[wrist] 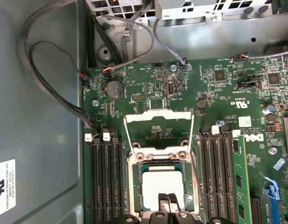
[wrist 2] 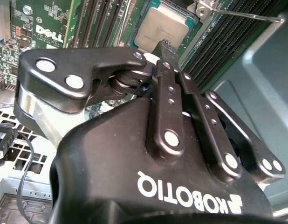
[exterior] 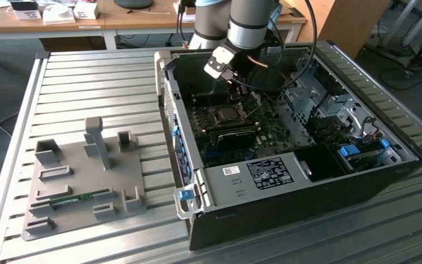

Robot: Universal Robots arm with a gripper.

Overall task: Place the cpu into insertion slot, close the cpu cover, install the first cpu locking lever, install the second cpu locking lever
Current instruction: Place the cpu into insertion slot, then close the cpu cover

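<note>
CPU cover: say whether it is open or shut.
Open: in the first wrist view the cpu cover stands tilted off the insertion slot, the cpu bare.

My claw (wrist 2: 163,44) was smooth, glossy black — the cpu (wrist: 162,184) matt grey metal, the cpu cover (wrist: 158,112) beside that cpu bare shiny metal.

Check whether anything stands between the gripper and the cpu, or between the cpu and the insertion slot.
Nothing visible does. The gripper sits right over the cpu, which already lies in the insertion slot; the cpu cover stands open.
</note>
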